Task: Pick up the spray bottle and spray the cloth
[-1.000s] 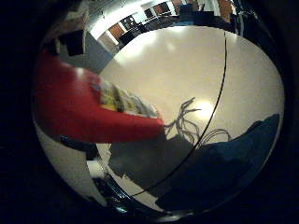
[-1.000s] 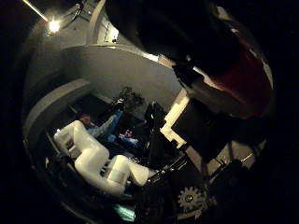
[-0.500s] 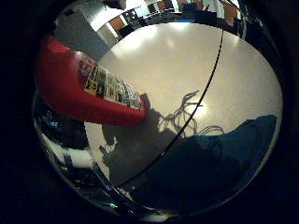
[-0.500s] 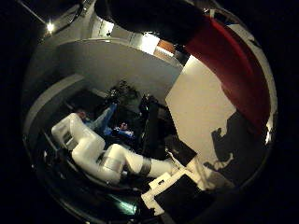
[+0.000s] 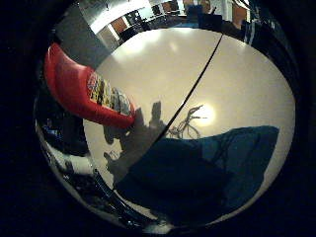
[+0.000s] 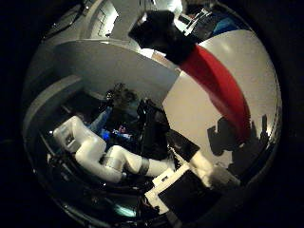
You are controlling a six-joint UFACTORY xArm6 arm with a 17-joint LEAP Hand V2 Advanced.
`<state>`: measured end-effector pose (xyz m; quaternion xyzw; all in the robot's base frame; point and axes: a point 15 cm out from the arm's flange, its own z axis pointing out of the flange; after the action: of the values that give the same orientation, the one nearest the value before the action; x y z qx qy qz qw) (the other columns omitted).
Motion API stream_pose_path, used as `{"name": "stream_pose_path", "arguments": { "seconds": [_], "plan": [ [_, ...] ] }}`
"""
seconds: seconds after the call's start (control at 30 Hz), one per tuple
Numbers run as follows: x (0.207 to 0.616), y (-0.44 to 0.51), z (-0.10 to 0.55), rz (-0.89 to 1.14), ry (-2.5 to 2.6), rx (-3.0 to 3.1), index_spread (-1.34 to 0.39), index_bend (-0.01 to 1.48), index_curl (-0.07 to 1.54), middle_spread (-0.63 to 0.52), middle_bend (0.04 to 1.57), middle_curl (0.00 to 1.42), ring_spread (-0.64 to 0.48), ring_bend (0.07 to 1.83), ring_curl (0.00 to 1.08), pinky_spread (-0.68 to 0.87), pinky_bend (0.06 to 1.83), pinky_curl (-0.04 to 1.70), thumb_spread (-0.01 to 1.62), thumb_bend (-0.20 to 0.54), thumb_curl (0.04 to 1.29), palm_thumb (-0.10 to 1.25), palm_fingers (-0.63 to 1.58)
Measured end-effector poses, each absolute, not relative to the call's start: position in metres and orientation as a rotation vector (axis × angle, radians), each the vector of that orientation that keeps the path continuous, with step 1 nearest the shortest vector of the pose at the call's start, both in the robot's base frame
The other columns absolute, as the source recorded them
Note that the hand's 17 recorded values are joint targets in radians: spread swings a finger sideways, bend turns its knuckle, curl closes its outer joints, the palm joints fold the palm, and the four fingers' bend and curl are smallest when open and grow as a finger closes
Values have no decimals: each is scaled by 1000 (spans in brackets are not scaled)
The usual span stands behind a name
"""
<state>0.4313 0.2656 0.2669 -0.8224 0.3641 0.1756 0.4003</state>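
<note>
The red spray bottle [image 5: 84,91] stands on the white table [image 5: 163,59], its labelled side toward the palm and its base resting on the surface. Its black spray head [image 6: 159,28] shows in the thumb side view. A blue cloth [image 5: 237,163] lies flat on the table beside the bottle, partly under the dark shadow of my hand. White and black parts of my hand [image 6: 190,185] sit at the view's edge. The hand is off the bottle, with a gap of table between them.
A thin dark seam [image 5: 197,79] runs across the table between the bottle and the cloth's far side. The white arm [image 6: 109,156] reaches in beyond the table's edge, with dark equipment [image 6: 152,128] behind it. Chairs and cabinets stand in the room past the table.
The palm has drawn back from the bottle, which now looks smaller and farther away. More of the blue cloth and the table has come into view.
</note>
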Motion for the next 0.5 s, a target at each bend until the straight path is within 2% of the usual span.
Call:
{"name": "stream_pose_path", "arguments": {
  "seconds": [0.5],
  "plan": [
    [408,201,328,334,926,-2184,-213,161,296,143,196,326,185,453,249,360,445,323,989,-26,344,673,151]
  ]
}}
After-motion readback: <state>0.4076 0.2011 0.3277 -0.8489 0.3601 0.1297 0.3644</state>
